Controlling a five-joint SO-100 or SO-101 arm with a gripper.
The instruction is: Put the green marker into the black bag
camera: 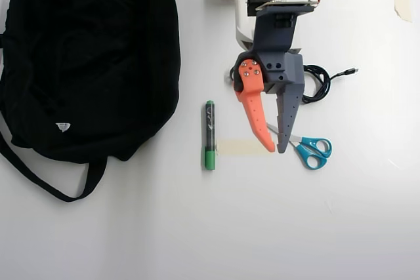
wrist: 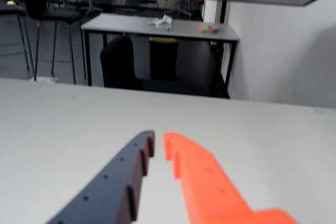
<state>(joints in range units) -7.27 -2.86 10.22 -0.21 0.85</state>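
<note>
On the white table in the overhead view I saw the green marker lying lengthwise, just right of the black bag and apart from it. My gripper hovered to the marker's right over the teal-handled scissors, jaws nearly closed with only a thin gap at the tips, holding nothing; the wrist view agreed

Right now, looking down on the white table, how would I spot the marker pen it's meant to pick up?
Start at the large black fabric bag filling the overhead view's upper left. Just right of its lower edge lies the green marker, pointing up and down the picture. Its black barrel has green ends, unlike the teal-handled scissors beyond the orange-and-grey gripper.
</note>
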